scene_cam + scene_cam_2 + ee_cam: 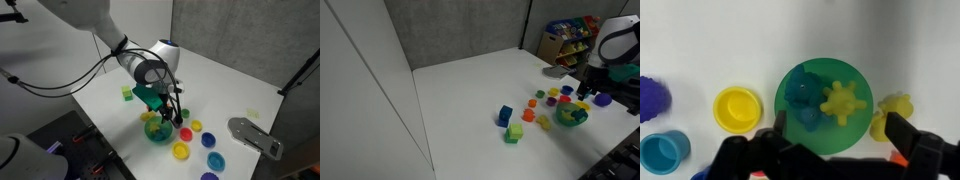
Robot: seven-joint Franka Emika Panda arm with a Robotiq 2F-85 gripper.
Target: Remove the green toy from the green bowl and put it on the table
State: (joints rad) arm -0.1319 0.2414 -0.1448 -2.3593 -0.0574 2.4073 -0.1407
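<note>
Gripper released, fingers spread wide, hovering over green bowl. One finger over bowl's near rim. Other finger outside bowl, by yellow piece on table. Green toy lies inside bowl, just ahead of rim-side finger, apart from it, beside yellow gear-shaped toy.

arm: white smooth shell links, with a grey-black ring at the wrist joint. black cables run loose alongside. teal-green block sits under the wrist. gripper is all black with chunky, blocky fingers.
</note>
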